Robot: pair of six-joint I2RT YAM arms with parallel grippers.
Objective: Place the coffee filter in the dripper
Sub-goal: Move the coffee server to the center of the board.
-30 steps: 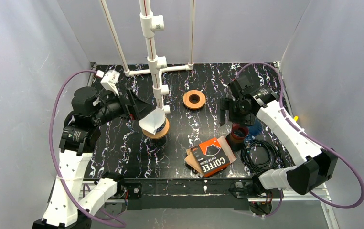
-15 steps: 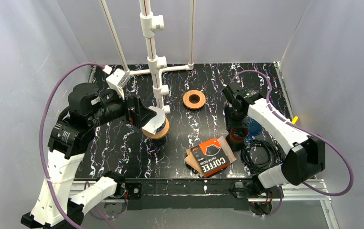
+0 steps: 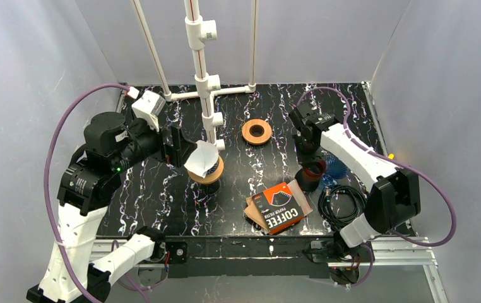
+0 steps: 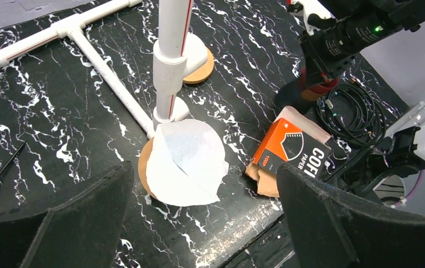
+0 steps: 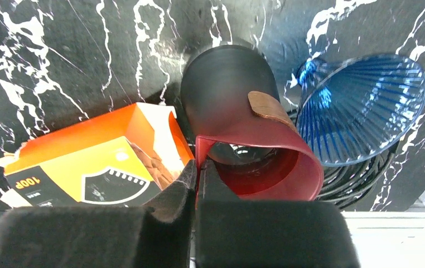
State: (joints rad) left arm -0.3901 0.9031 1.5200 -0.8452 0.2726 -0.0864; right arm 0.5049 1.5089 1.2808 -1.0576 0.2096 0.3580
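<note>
Now right tool (image 5: 198,167) pinches the red-lined cup (image 5: 227,89) (left tool (image 4: 203,167) gapes empty).

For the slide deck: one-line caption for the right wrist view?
Right jaws shut on the rim of the red-lined black cup, flanked by the blue ribbed dripper and the orange filter box.

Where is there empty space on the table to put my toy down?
Bare table lies front left, between the filter and the near edge, and in the middle, between the filter, the wooden ring and the box. Front right is crowded: box, cup, blue dripper and cables sit bunched together.
</note>
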